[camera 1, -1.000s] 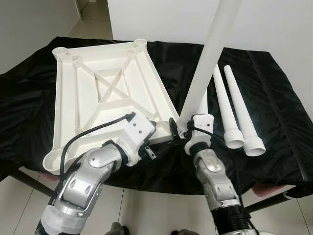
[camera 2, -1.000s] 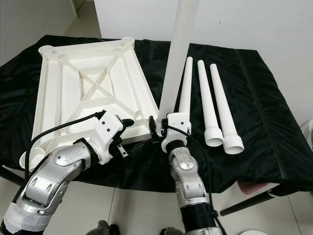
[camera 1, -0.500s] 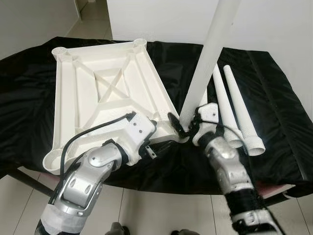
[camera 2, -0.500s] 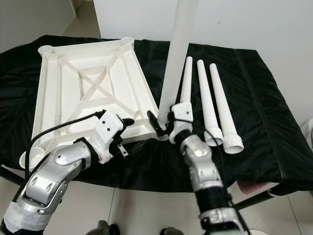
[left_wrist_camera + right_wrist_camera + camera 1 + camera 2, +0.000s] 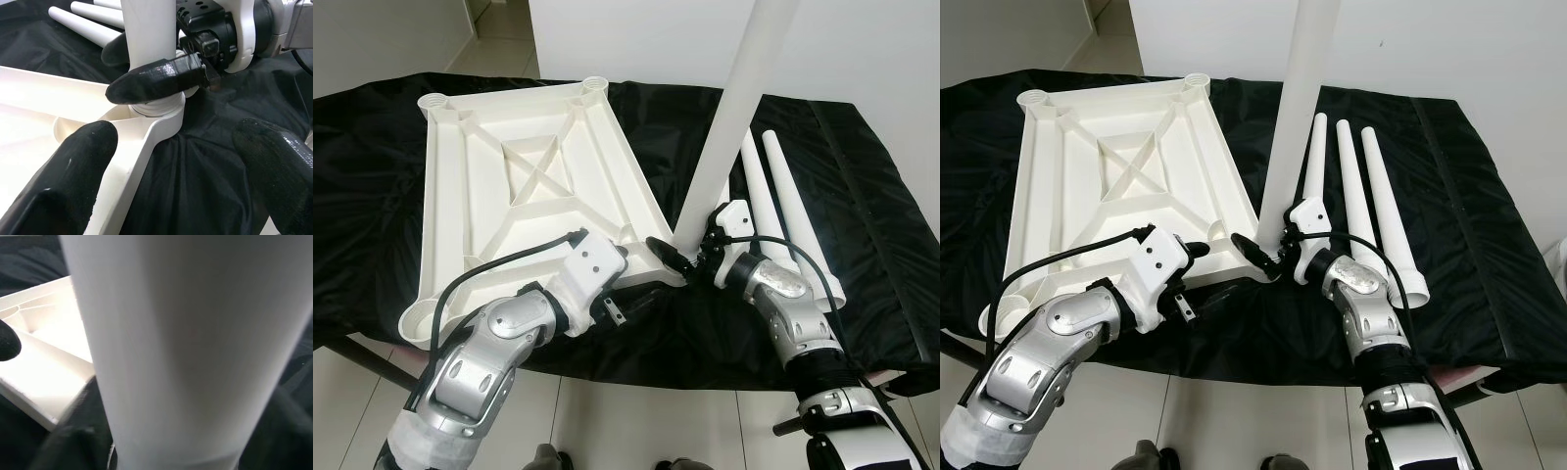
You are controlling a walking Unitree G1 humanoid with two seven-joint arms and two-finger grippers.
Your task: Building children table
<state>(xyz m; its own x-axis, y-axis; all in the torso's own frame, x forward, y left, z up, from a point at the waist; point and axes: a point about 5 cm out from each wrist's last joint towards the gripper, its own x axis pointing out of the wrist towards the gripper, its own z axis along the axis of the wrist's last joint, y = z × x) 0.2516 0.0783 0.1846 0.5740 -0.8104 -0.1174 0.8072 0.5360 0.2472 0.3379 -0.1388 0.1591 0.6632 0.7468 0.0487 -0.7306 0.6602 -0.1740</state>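
Note:
A white tabletop [image 5: 509, 176] lies upside down on black cloth, ribs and corner sockets facing up. One white table leg [image 5: 734, 108] stands upright in the near right corner socket [image 5: 161, 112]. My right gripper [image 5: 677, 249] is shut on the base of this leg, one black finger [image 5: 156, 81] across its front and the other behind it. My left gripper [image 5: 1193, 279] is open at the tabletop's near edge beside that corner, one finger [image 5: 73, 166] over the plastic and the other over the cloth. Three spare legs [image 5: 1351, 186] lie side by side to the right.
The black cloth [image 5: 871, 215] covers a low table whose front edge runs just under both forearms. A white wall [image 5: 636, 39] stands behind, and pale floor tiles [image 5: 636, 421] show below. Bare cloth lies right of the spare legs.
My right forearm has swung from beneath the leg out to the right, turning the gripper around the leg's base. The leg's tilt has hardly changed. The left arm has barely moved.

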